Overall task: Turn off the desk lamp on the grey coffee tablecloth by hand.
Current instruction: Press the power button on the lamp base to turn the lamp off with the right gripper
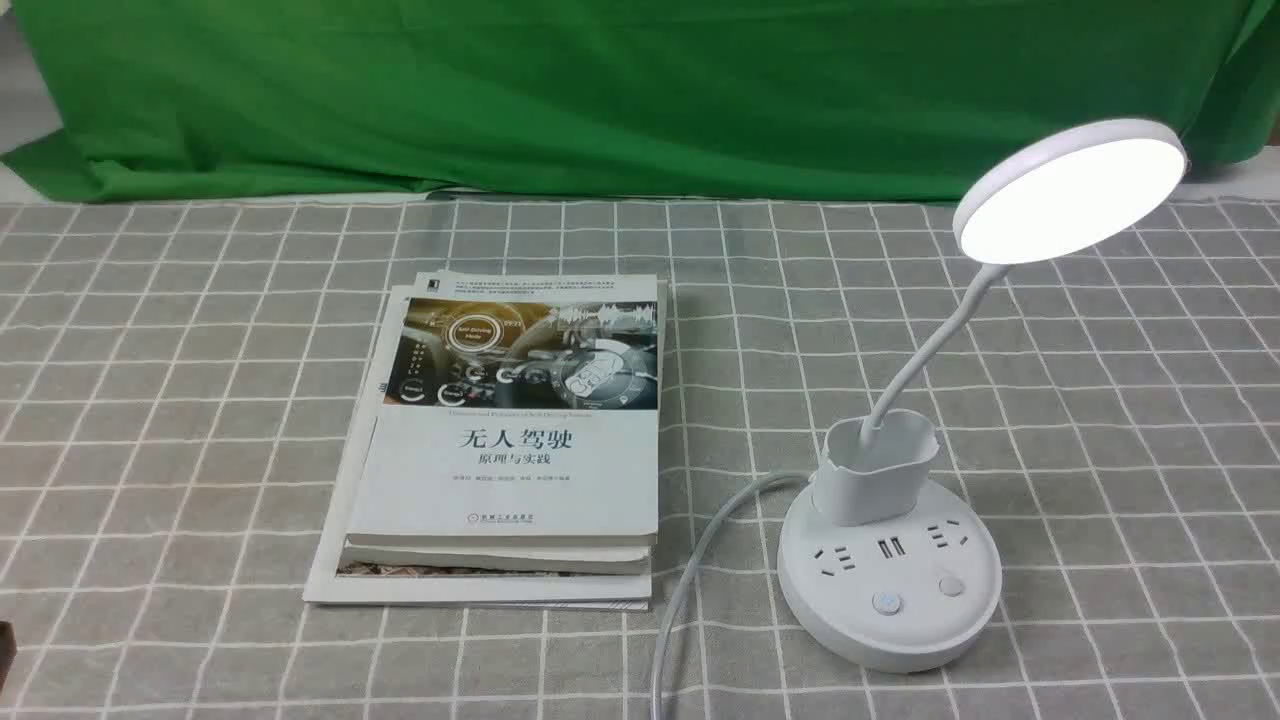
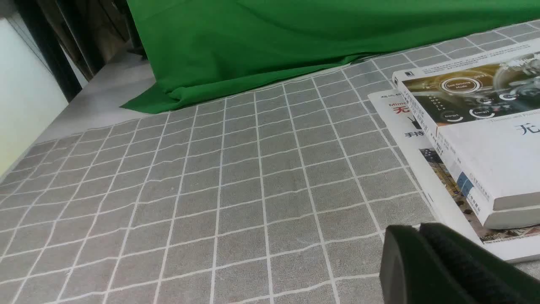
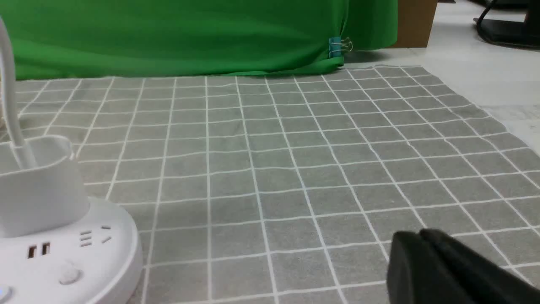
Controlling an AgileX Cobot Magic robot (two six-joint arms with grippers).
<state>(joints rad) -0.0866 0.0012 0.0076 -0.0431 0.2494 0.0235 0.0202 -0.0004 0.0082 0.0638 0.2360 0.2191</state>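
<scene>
The white desk lamp (image 1: 890,570) stands on the grey coffee tablecloth (image 1: 160,400) at the front right. Its round head (image 1: 1072,195) is lit. Two round buttons (image 1: 886,602) sit on the front of its base, below the sockets. The base also shows in the right wrist view (image 3: 63,261). My left gripper (image 2: 419,230) is shut and empty, well above the cloth beside the books. My right gripper (image 3: 419,234) is shut and empty, over bare cloth to the right of the lamp base. Neither arm shows in the front view.
A stack of books (image 1: 510,440) lies on the cloth left of the lamp and shows in the left wrist view (image 2: 476,139). The lamp's white cable (image 1: 690,580) runs off the front edge. A green cloth (image 1: 600,90) hangs at the back.
</scene>
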